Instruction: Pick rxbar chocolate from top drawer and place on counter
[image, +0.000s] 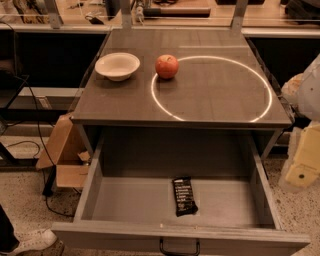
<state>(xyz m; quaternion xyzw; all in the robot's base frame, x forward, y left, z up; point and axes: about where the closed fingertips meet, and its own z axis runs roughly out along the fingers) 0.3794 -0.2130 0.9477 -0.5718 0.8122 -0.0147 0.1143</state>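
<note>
The rxbar chocolate (184, 195), a black wrapper with white lettering, lies flat on the floor of the open top drawer (125, 200), right of its middle and near the front. The drawer is pulled out below the counter (210, 100), whose dark top carries a thin white circle. My gripper (303, 162) is the cream-coloured part at the right edge, outside the drawer's right wall and above floor level, well apart from the bar. Nothing shows in it.
A white bowl (117, 65) and a red apple (167, 66) stand on the counter's back left, the apple on the circle's line. A cardboard box (65, 155) and cables lie on the floor to the left. A shoe (30, 242) shows at the bottom left.
</note>
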